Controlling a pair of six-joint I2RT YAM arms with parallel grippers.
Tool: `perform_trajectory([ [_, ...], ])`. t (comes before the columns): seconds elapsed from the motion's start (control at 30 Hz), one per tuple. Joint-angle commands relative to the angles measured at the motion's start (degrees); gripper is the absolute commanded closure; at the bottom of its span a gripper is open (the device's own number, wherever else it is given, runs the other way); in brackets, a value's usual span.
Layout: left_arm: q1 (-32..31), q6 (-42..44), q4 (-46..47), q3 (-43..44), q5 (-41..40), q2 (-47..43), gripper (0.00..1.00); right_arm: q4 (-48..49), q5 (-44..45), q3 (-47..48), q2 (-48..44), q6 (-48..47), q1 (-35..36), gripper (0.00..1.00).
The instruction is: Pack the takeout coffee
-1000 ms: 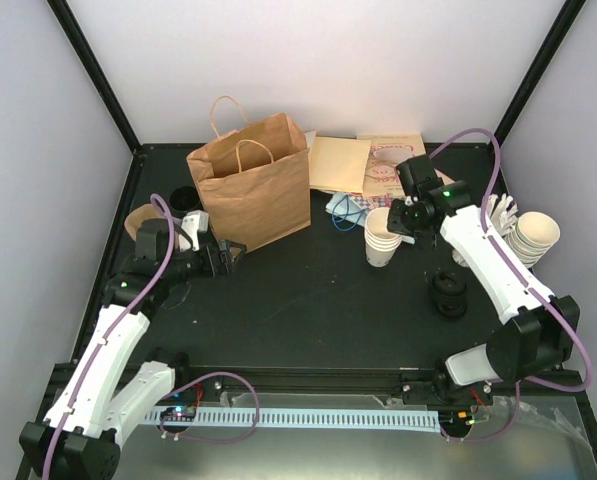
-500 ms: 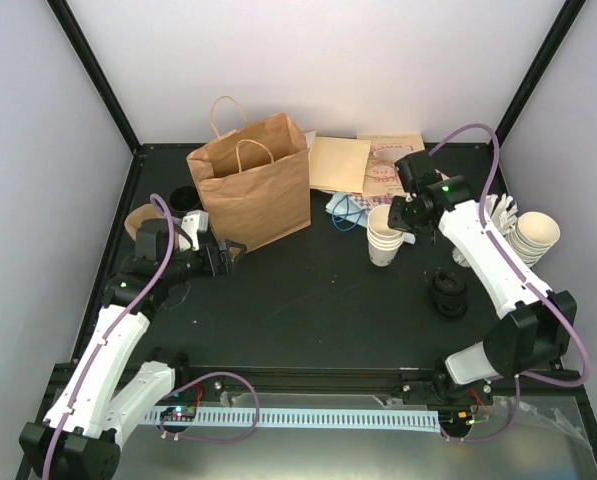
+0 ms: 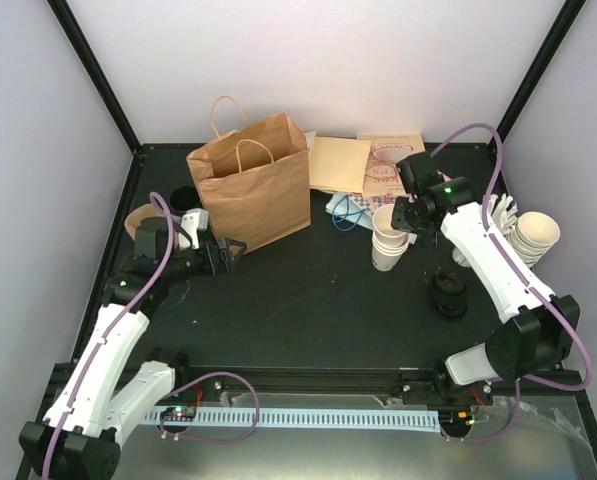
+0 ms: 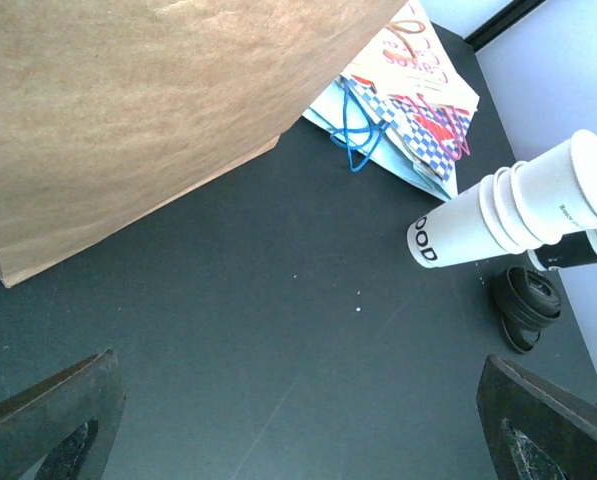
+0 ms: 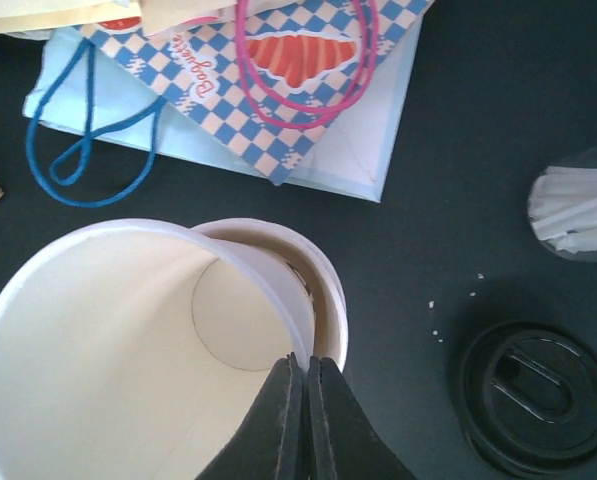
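Observation:
My right gripper is shut on the rim of a lidless cream-white paper cup. It holds the cup tilted and partly out of the nested stack of cups beneath it. The stack also shows in the left wrist view. A brown paper bag stands upright at the back left. My left gripper is open and empty over the mat, just in front of the bag's near corner.
Black lids lie right of the stack. Blue checkered bags and flat paper bags lie behind it. Another cup stack and straws are at the far right.
My right gripper has risen slightly, and the gripped cup now sits higher out of the stack. The left arm has not moved.

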Motion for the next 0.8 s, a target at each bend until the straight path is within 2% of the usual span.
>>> perform_trajectory([
  [0.0, 0.2, 0.0, 0.4, 3.4, 1.4, 0.8, 0.01, 2.4, -3.7, 0.7, -2.6, -0.5, 0.3, 0.99],
  [0.27, 0.2, 0.6, -0.6, 4.1, 0.9, -0.1, 0.01, -6.6, -6.7, 15.6, -3.4, -3.0, 0.3, 0.99],
  [0.37, 0.2, 0.3, -0.5, 3.8, 1.1, -0.2, 0.01, -4.0, -14.9, 17.2, -7.4, -6.3, 0.3, 0.99],
  [0.47, 0.2, 0.3, -0.1, 3.7, 1.4, -0.1, 0.01, 1.7, -28.2, 13.8, -12.0, -9.1, 0.6, 0.94],
  [0.53, 0.2, 0.2, 0.2, 3.5, 1.7, 0.2, 0.01, 3.6, -31.5, 11.2, -13.4, -9.7, 1.6, 0.93],
  [0.63, 0.2, 0.0, 0.7, 3.5, 2.3, 0.7, 0.01, 3.3, -28.8, 8.6, -12.5, -10.7, 6.3, 0.93],
  [0.77, 0.1, -0.4, 1.2, 3.3, 2.9, 1.2, 0.01, 3.2, -19.0, 5.0, -7.7, -10.3, 17.5, 0.99],
])
